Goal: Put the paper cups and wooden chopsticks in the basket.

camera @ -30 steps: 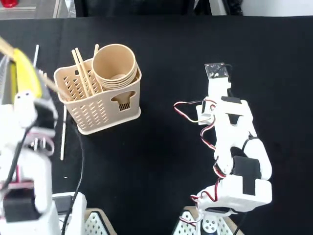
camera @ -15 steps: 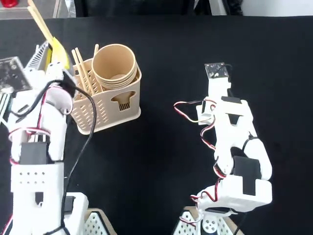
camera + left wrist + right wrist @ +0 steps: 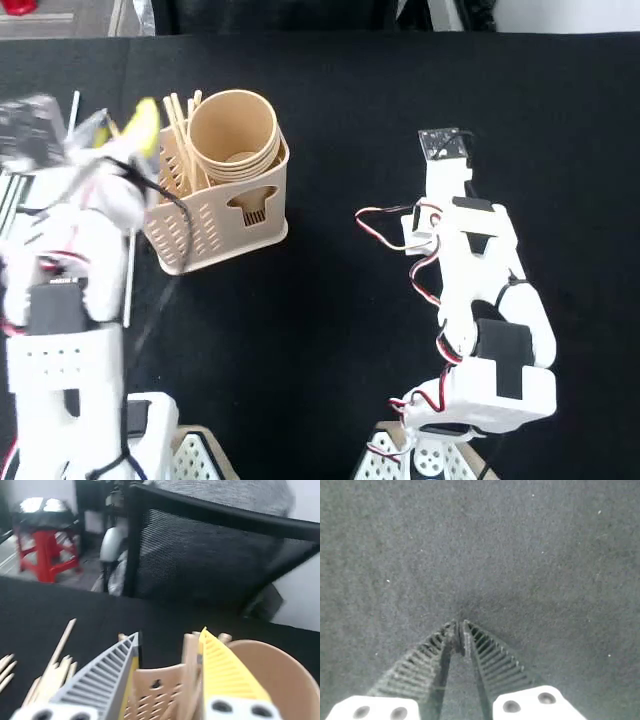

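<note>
The left hand (image 3: 118, 125), now open at the basket's (image 3: 200, 225) nine o'clock rim, has dropped its chopstick (image 3: 178, 130) inside. A loose chopstick (image 3: 128, 280) lies on the worktop (image 3: 330, 100).

Two white plastic arms with black motor blocks, mine. Red, white and black wires (image 3: 385, 225) loop beside my right arm (image 3: 480, 290); a black cable (image 3: 160, 192) trails down my left arm (image 3: 70, 300). My left gripper (image 3: 170, 635) pairs a grey ribbed finger (image 3: 100, 680) with a yellow finger (image 3: 225, 670), each on a white base with two screw holes. My right gripper (image 3: 460, 625) has dark ribbed fingers (image 3: 420, 665) on matching white bases.
</note>
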### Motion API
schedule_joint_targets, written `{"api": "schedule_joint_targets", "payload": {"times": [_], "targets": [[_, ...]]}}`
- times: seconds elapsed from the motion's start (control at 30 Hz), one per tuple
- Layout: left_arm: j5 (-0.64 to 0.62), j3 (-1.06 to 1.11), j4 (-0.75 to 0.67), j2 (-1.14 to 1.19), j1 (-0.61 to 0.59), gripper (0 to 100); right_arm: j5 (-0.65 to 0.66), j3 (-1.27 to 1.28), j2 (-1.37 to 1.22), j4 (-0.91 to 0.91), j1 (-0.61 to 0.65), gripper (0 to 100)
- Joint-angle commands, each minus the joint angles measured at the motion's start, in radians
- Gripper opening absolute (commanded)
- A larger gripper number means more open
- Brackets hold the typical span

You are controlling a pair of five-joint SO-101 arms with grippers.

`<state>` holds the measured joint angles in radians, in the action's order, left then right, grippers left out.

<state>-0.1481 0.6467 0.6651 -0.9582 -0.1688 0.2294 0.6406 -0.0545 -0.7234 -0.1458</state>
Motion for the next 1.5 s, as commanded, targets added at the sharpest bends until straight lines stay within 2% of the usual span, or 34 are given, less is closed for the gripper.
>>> {"api": "schedule_joint_targets", "payload": {"times": [0.0,0.13,0.33,0.47,0.77,1.0,1.37,1.47], "targets": [[-0.035,-0.312,0.318,0.08,-0.194,20,0.008,-0.007,0.013,0.011,-0.008,1.2],[-0.026,-0.49,0.476,0.27,-0.42,20,0.008,-0.007,0.013,0.011,-0.008,1.2],[0.054,-0.636,0.488,0.655,-0.639,20,0.008,-0.007,0.013,0.011,-0.008,1.2],[0.083,-0.811,0.488,0.942,-0.711,19,0.008,-0.007,0.013,0.011,-0.008,1.2],[0.077,-1.248,0.496,1.482,-0.73,19,0.008,-0.007,0.012,0.012,-0.008,1.2],[0.054,-1.547,0.499,1.849,-0.728,15,0.008,-0.007,0.012,0.012,-0.008,1.2],[0.02,-2.003,0.715,2.179,-0.684,14,0.008,-0.007,0.012,0.012,-0.008,1.2],[0.02,-2.111,0.755,2.231,-0.685,7,0.008,-0.007,0.012,0.012,-0.008,1.2]]}}
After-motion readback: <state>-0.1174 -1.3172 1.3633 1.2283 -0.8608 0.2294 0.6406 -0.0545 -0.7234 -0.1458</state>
